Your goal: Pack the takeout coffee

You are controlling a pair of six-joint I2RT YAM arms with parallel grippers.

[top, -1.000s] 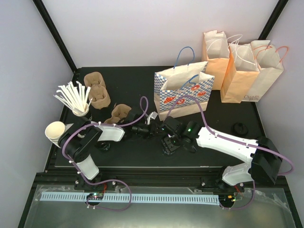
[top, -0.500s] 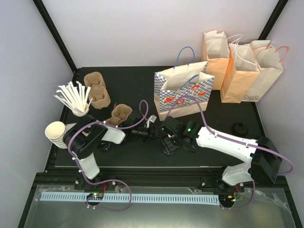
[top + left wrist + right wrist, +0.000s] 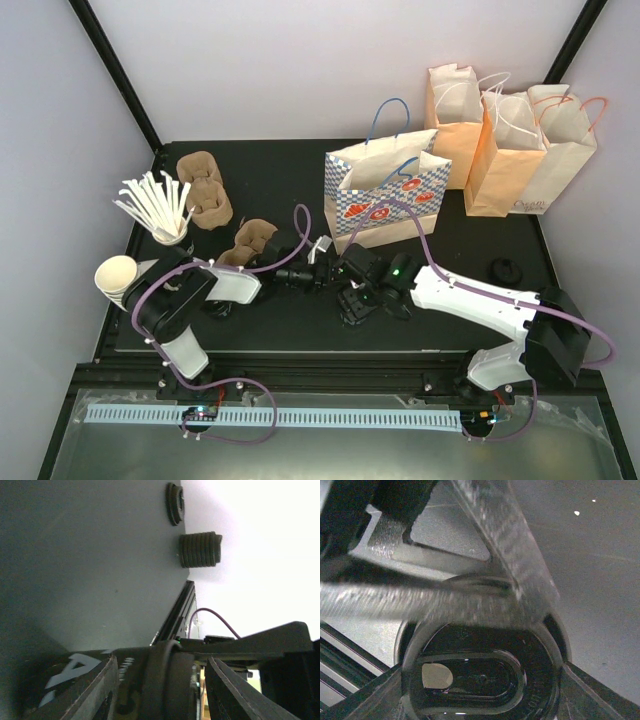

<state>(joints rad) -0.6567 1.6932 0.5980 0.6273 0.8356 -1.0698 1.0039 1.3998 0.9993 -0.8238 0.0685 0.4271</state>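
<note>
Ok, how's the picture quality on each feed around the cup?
Top external: sharp, evenly lit. Left wrist: background blown out white, takeout coffee dark and soft. Right wrist: its lid fills the frame, a blurred bar streaks across it.

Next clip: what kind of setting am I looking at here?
Probably a mock café takeout station in a lab enclosure, not a real shop: paper carry bags at the back, moulded-pulp cup carriers, stacked cream paper cups and white straws, all on a black table.
</note>
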